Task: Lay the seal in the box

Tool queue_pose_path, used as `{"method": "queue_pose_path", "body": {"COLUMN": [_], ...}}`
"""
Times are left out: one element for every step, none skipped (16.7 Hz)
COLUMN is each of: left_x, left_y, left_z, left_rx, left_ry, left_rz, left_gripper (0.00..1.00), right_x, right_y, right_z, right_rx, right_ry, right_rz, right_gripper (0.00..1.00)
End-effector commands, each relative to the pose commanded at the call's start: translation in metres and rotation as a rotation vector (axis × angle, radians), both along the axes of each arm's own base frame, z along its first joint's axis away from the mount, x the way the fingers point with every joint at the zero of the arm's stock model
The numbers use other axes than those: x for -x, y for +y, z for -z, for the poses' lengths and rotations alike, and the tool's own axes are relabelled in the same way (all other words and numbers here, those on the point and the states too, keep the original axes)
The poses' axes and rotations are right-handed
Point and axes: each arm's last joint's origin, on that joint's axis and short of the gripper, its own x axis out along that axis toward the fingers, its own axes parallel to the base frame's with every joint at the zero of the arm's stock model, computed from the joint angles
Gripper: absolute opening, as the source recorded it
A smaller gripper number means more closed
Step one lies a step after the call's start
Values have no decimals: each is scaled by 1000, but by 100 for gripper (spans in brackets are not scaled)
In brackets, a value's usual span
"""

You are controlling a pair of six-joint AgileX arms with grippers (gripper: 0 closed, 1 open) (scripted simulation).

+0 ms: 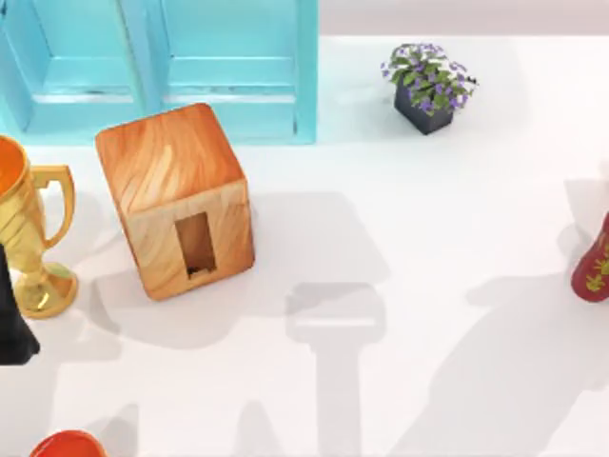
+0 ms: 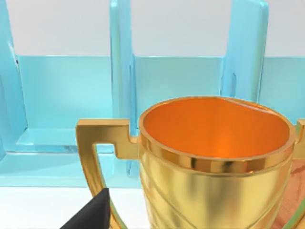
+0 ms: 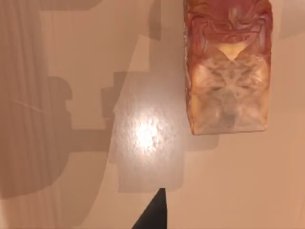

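**rigwatcher:** So where's the seal right now? And what are the arms doing?

**benchnoob:** The seal [image 3: 228, 67] turns up in the right wrist view: reddish marbled top, paler base, with bare table [image 3: 238, 191] and a patch of shadow under it. The box isn't in that shot, so I can't place the seal against it. It's not inside the box as far as I can see.

**rigwatcher:** Is the right gripper holding it?

**benchnoob:** No. One dark tip of the right gripper [image 3: 155, 212] pokes into the shot, apart from the seal. That arm's camera looks pretty much straight down at the table.

**rigwatcher:** And the box?

**benchnoob:** The box [image 1: 176, 195] sits just in front of the turquoise cabinet [image 1: 228, 67], slightly twisted, with its narrow hole [image 1: 195, 245] on the face turned away from the cabinet.

**rigwatcher:** Left arm?

**benchnoob:** The left arm [image 1: 11, 328] is a dark shape left of the box, past the gold trophy cup [image 1: 29, 228]. Its camera looks level across the cup's rim toward the cabinet, and a dark tip of the left gripper [image 2: 90, 214] shows low down. Can't tell its grip state. A potted plant [image 1: 430, 86] and a red vase [image 1: 595, 262] stand well to the right of the box.
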Motion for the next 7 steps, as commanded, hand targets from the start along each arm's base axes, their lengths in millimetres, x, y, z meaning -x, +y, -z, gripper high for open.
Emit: {"method": "queue_pose_path", "body": {"left_x": [0,0,0,0,0,0,0], "left_y": [0,0,0,0,0,0,0], "left_z": [0,0,0,0,0,0,0], "left_rx": [0,0,0,0,0,0,0], "left_ry": [0,0,0,0,0,0,0], "left_rz": [0,0,0,0,0,0,0], "left_gripper": [100,100,100,100,100,100,100], "right_x": [0,0,0,0,0,0,0], "right_y": [0,0,0,0,0,0,0], "right_z": [0,0,0,0,0,0,0], "right_rx": [0,0,0,0,0,0,0], "right_ry": [0,0,0,0,0,0,0], "right_rz": [0,0,0,0,0,0,0], "right_gripper": [98,100,100,100,100,100,100]}}
